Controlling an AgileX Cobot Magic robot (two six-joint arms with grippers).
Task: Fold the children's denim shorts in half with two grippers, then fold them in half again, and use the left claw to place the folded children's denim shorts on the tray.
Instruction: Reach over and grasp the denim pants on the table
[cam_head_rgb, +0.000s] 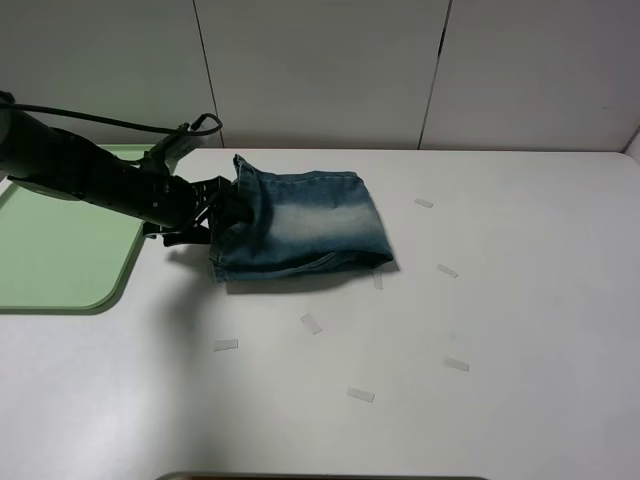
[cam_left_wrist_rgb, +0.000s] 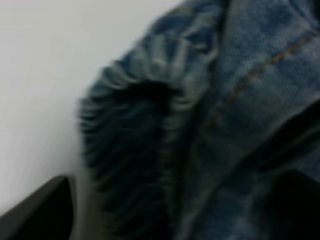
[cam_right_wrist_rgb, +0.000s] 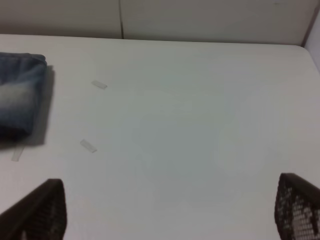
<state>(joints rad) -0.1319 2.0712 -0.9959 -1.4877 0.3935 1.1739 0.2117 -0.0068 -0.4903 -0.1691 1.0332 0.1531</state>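
Note:
The children's denim shorts (cam_head_rgb: 300, 225) lie folded into a compact bundle on the white table, just right of the tray (cam_head_rgb: 60, 250). My left gripper (cam_head_rgb: 215, 210) reaches in from the left over the tray's corner and stands open at the bundle's left end. In the left wrist view the gathered waistband of the shorts (cam_left_wrist_rgb: 200, 125) fills the space between its two spread black fingers (cam_left_wrist_rgb: 45, 207). My right gripper (cam_right_wrist_rgb: 170, 207) is open over bare table with nothing between its fingertips; the shorts (cam_right_wrist_rgb: 20, 95) lie well off to its side. The right arm does not show in the exterior high view.
Several small strips of clear tape (cam_head_rgb: 311, 323) are stuck on the table (cam_head_rgb: 500, 300) in front of and right of the shorts. A panelled wall (cam_head_rgb: 320, 70) runs along the table's back edge. The pale green tray holds nothing.

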